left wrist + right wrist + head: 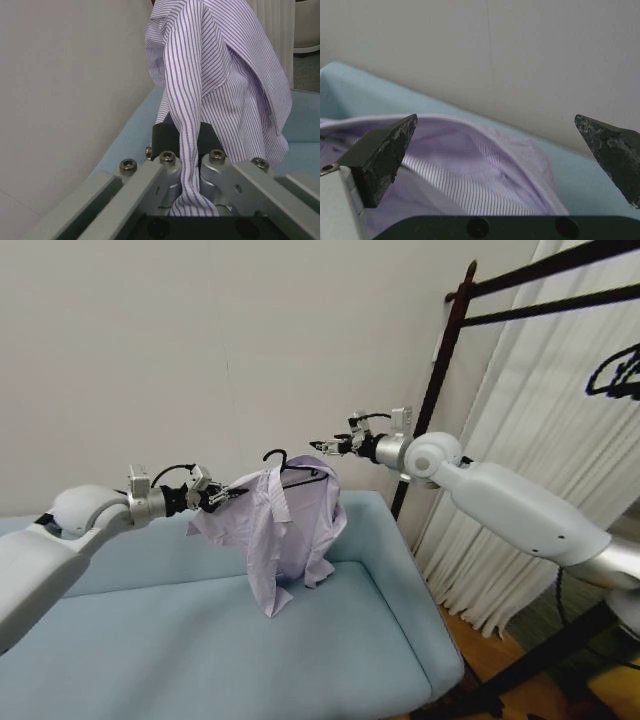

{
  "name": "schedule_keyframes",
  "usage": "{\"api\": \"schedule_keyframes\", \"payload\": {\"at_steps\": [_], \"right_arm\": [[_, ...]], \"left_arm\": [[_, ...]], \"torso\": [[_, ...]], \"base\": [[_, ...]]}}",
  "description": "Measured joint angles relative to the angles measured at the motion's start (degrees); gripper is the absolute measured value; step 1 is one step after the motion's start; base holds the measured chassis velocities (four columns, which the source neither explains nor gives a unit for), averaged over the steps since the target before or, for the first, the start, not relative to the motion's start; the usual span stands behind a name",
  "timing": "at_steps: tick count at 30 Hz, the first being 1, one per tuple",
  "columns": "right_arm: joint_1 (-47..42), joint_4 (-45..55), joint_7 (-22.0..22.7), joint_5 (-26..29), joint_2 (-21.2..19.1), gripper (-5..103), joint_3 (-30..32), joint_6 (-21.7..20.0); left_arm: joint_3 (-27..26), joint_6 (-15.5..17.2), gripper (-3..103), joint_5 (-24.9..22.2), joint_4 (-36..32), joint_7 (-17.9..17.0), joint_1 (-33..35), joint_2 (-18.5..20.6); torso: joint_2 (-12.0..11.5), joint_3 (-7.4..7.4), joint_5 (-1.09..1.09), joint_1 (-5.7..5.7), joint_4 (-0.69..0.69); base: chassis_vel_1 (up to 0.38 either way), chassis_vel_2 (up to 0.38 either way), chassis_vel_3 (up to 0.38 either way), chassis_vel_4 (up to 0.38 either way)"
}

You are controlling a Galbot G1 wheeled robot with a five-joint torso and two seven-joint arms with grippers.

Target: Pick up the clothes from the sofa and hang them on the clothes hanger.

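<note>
- Head view: the shirt (290,525), striped in purple, is seen draped on a black hanger (297,472) and held up over the sofa (200,660). Its lower end hangs close to the seat; whether they touch cannot be told. The left gripper (218,495) is closed on a fold of cloth at the shirt's left side. The right gripper (322,447) is placed just above the shirt's right shoulder, near the hanger's end. A dark rack (440,360) stands to the right of the sofa, before a pale curtain (520,440).
- Left wrist view: the left gripper (190,192) is shown clamped on a narrow strip of the shirt (225,75), which rises from between the fingers (167,172). The sofa (135,130) and a wall (65,90) lie behind.
- Right wrist view: the right gripper (495,120) is shown with its dark fingers (382,155) spread wide and no hold taken. The shirt (465,180) lies just below them, with the sofa (585,180) and the wall (520,55) beyond.
</note>
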Motion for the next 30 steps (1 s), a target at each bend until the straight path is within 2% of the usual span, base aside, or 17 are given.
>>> {"api": "schedule_keyframes", "payload": {"at_steps": [2,6,9,11,13,15,17,21,23,26,29,30], "right_arm": [[0.1,-1.3,-3.9,-1.3,-0.3,96,0.3,-2.9],[0.0,-1.8,-5.4,-2.3,-0.5,92,0.1,-3.7],[-0.6,-2.1,-5.3,-3.0,-0.4,77,-0.4,-3.6],[-0.8,-2.3,-5.3,-3.2,-0.3,77,-0.5,-3.4],[-0.9,-2.8,-5.2,-3.6,0.0,69,-0.7,-3.1],[-0.9,-2.9,-5.2,-3.7,0.0,66,-0.9,-2.9],[-0.9,-3.3,-5.0,-3.9,0.2,57,-1.2,-2.6],[-0.9,-3.6,-5.0,-4.0,0.3,52,-1.5,-2.4],[-0.9,-3.7,-4.9,-4.0,0.3,41,-1.9,-2.2],[-1.0,-3.8,-4.9,-4.3,0.4,37,-1.9,-1.9],[-1.4,-3.8,-4.9,-4.8,0.4,21,-2.0,-1.6],[-1.4,-3.8,-4.9,-4.8,0.4,21,-2.0,-1.6]], "left_arm": [[0.0,0.0,2,0.0,0.0,0.0,-0.1,0.0],[0.0,0.0,2,-0.1,-0.1,0.0,-0.1,0.0],[0.0,0.0,2,-0.2,-0.4,0.0,-0.1,0.0],[0.0,0.0,2,-0.2,-0.5,0.1,-0.1,0.0],[0.0,0.0,2,-0.3,-0.7,0.2,-0.1,0.0],[0.0,0.0,2,-0.4,-0.8,0.2,-0.1,0.0],[0.0,0.0,2,-0.4,-0.9,0.4,-0.1,0.0],[-0.1,-0.1,2,-0.5,-1.1,0.5,-0.1,0.0],[-0.1,-0.2,2,-0.6,-1.2,0.5,-0.2,-0.1],[-0.1,-0.2,2,-0.8,-1.4,0.5,-0.2,-0.1],[-0.1,-0.3,2,-1.1,-1.5,0.5,-0.4,-0.1],[-0.1,-0.3,2,-1.1,-1.5,0.5,-0.4,-0.1]], "torso": [[0.0,0.00,0.00,0.00,0.00],[0.0,0.00,0.00,0.00,0.00],[0.0,0.00,0.00,0.00,0.01],[0.0,0.00,0.00,0.00,0.02],[0.0,0.00,0.00,0.00,0.01],[0.0,0.00,0.00,0.00,0.01],[0.0,0.00,0.00,0.00,0.01],[0.0,0.00,0.00,0.00,0.01],[0.0,0.00,0.00,0.00,0.01],[0.0,0.00,0.00,0.00,0.01],[0.0,0.00,0.00,0.00,0.01],[0.0,0.00,0.00,0.00,0.01]], "base": [[0.000,0.000,0.000,0.000],[0.000,0.000,0.000,0.000],[0.000,0.000,0.000,0.000],[0.000,0.000,0.000,0.000],[0.000,0.000,0.000,0.000],[0.000,0.000,0.000,0.000],[0.000,0.000,0.000,0.000],[0.000,0.000,0.000,0.000],[0.000,0.000,0.000,0.000],[0.000,0.000,0.000,0.000],[0.000,0.000,0.000,0.000],[0.000,0.000,0.000,0.000]]}}
